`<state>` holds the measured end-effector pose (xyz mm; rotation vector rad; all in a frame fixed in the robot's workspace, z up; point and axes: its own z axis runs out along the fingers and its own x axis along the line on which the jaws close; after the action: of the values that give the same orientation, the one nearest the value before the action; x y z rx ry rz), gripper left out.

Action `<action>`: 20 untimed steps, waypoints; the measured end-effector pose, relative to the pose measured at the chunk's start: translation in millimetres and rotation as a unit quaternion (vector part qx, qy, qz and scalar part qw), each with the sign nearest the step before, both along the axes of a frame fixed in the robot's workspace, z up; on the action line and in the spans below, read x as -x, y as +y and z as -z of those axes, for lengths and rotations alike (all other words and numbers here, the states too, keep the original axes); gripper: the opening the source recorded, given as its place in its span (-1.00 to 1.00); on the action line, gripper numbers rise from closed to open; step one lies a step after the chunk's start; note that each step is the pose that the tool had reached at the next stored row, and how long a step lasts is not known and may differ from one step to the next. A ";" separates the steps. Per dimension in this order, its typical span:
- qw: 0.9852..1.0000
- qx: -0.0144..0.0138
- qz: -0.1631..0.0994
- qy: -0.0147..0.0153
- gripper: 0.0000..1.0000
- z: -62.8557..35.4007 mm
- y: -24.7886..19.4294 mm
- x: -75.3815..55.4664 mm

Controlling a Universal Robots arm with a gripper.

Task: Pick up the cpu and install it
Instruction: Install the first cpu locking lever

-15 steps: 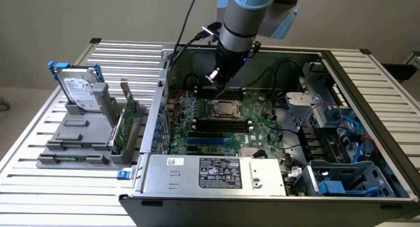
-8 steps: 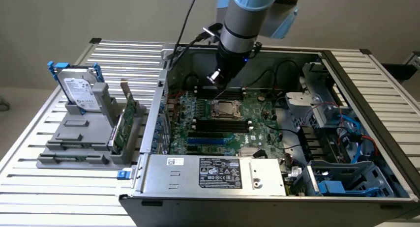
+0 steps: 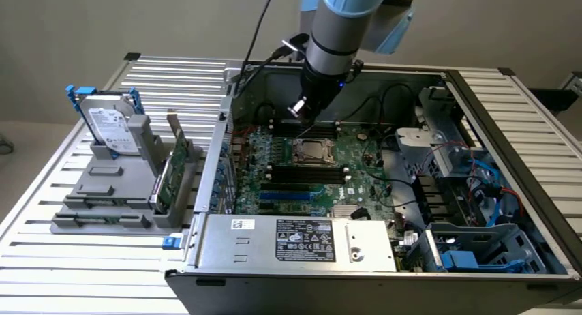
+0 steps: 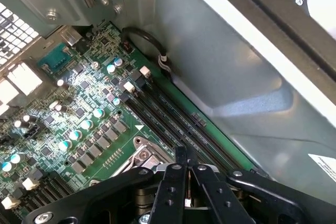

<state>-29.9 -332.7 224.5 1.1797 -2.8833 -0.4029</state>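
The arm [image 3: 339, 28] reaches down into the open computer case [image 3: 509, 185]. The gripper [image 3: 299, 111] hangs over the green board [image 3: 369, 182], near the back wall of the case. It is above the socket [image 3: 296, 153] and not touching it.

In the wrist view, the two black fingers [image 4: 173, 187] of the gripper [image 4: 186, 156] are pressed close together. I see no chip between them. The metal edge of the socket [image 4: 140, 157] lies just beside the fingertips, with long black slots [image 4: 173, 121] next to it.

In the exterior view, a small pale square sits in the middle of the socket. It looks like the cpu [image 3: 314, 152], lying flat inside the metal frame. I cannot be sure, because it is small from here. Black slots [image 3: 304, 172] run just in front of it.

On the exterior view's left, outside the case, a grey holder [image 3: 109, 192] stands on the slatted table [image 3: 37, 260]. A hard drive [image 3: 111, 127] with blue clips stands upright in it.
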 end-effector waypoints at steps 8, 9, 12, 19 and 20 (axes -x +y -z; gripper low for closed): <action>1.000 0.000 -0.001 -0.003 -0.79 3.6 -0.6 -1.9; 1.000 0.000 -0.001 -0.003 -0.79 4.3 -0.7 -2.4; 1.000 0.000 -0.002 -0.005 -0.79 6.4 -0.8 -4.2; 1.000 0.000 -0.003 -0.008 -0.79 11.4 -1.5 -8.6; 1.000 0.000 -0.003 -0.009 -0.79 12.0 -1.7 -9.2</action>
<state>-20.7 -334.3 212.6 1.1978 -2.8931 -0.3940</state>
